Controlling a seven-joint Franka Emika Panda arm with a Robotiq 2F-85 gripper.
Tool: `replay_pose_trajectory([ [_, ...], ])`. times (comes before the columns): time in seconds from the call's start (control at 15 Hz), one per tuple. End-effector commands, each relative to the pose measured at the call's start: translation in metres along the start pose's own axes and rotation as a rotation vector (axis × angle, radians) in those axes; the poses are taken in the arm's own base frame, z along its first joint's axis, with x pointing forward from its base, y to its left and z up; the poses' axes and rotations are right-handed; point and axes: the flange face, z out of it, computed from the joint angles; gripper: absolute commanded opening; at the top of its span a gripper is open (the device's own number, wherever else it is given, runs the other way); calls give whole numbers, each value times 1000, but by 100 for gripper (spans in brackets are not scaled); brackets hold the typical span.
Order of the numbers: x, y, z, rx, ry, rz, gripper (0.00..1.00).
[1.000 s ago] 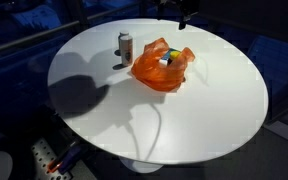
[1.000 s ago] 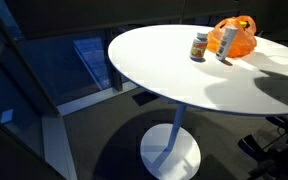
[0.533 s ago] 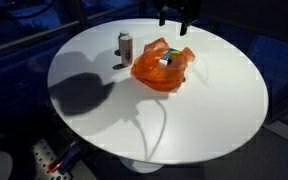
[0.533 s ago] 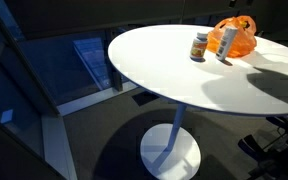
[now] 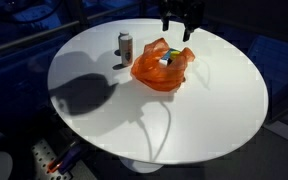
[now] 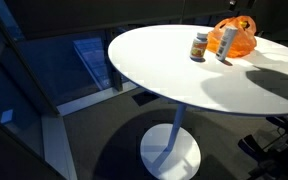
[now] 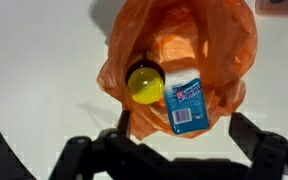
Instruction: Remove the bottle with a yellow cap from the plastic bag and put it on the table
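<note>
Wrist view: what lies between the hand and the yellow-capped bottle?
Nothing solid. In the wrist view the yellow-capped bottle lies uncovered in the orange bag's open mouth, the open hand above it.

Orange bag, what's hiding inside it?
A bottle with a yellow cap lies inside the orange bag. Its cap and a blue box beside it show; whatever is underneath is covered.

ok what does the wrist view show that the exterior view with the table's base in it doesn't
Wrist only: the blue box lying inside the open orange bag, and the open gripper. Exterior only: a brown bottle standing by the bag, plus the table's pedestal. Both: the bag on the white table, the bottle's yellow cap in it, and a pale container beside it.
</note>
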Motion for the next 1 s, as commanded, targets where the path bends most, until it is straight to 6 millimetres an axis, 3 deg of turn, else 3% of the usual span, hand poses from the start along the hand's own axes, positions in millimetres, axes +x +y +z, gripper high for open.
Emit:
replay_pose_trajectory([
  [0.0, 2, 11, 0, -17, 10, 42, 100],
  [0.47, -1, 27, 9, -67, -22, 93, 100],
  [0.93, -1, 20, 21, -120, -56, 87, 100],
])
